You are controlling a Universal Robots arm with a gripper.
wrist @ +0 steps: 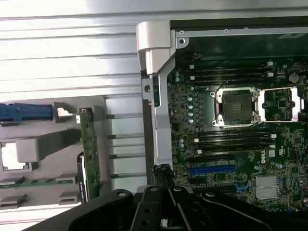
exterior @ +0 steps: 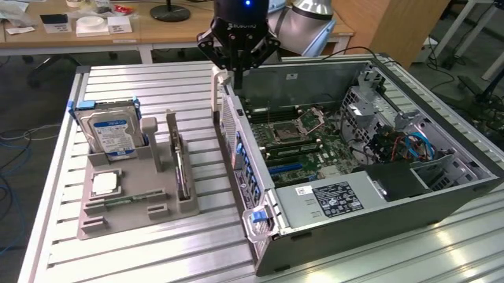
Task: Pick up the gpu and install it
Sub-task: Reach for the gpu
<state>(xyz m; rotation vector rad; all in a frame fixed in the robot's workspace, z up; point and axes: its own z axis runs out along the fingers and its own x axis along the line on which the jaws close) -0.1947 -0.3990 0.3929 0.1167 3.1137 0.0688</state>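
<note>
One ribbed silver metal surface (exterior: 141,259) is seen carrying a grey moulded plastic tray (exterior: 130,177) and, on the exterior view's right, an open grey metal computer case (exterior: 370,224) laid on its side, its green motherboard (exterior: 315,156) exposed. The gpu (exterior: 183,171), a thin dark circuit card, is stood edge-on in a slot of the tray, untouched. Farther back in the tray, a boxy hard drive with a blue-and-white label (exterior: 110,132) is held upright. Beyond, the black jaws are pressed together, empty, above the far corner of the case wall, well apart from the gpu.
</note>
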